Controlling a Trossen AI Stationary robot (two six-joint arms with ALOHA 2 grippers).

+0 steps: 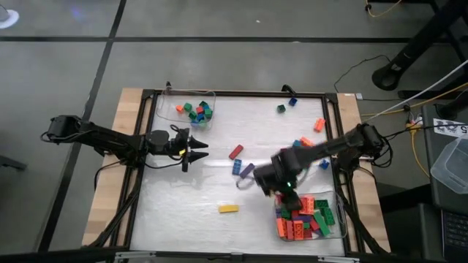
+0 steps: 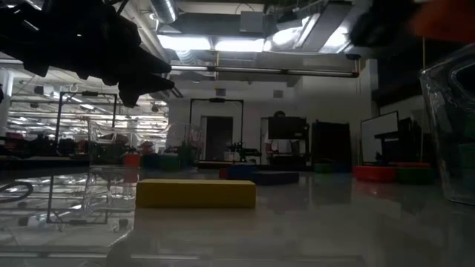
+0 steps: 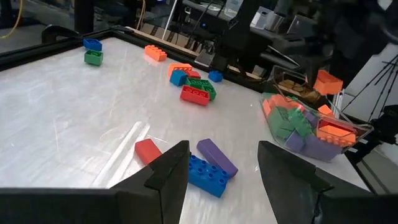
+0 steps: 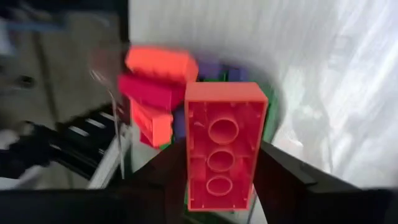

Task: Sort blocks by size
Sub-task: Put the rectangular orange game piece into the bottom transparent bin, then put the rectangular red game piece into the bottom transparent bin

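My right gripper point(image 4: 221, 158) is shut on a long orange brick point(image 4: 224, 143) above the clear tray point(image 1: 341, 219) at the near right, which holds several long red, orange, green and purple blocks point(image 1: 303, 217). It also shows in the high view point(image 1: 284, 196). My left gripper point(image 3: 224, 168) is open and empty over the table's left middle point(image 1: 196, 150). A red point(image 3: 148, 150), a blue point(image 3: 206, 173) and a purple block point(image 3: 216, 156) lie on the table just ahead of it. A yellow long block point(image 1: 228, 209) lies near the front. My right gripper pinches the orange brick's two long sides point(image 4: 191, 177) between its two fingers, which lie across the brick. The brick's hollow underside with three tubes faces the wrist camera. The brick is lifted clear above the blocks in the tray.
A second clear tray point(image 1: 212, 96) at the far left holds several short blocks point(image 1: 196, 111). Loose blocks lie at the far right: orange point(image 1: 319, 124), green point(image 1: 280, 109), blue point(image 1: 292, 101), and a small cluster point(image 1: 303, 142). A dark frame point(image 1: 241, 93) borders the white mat.
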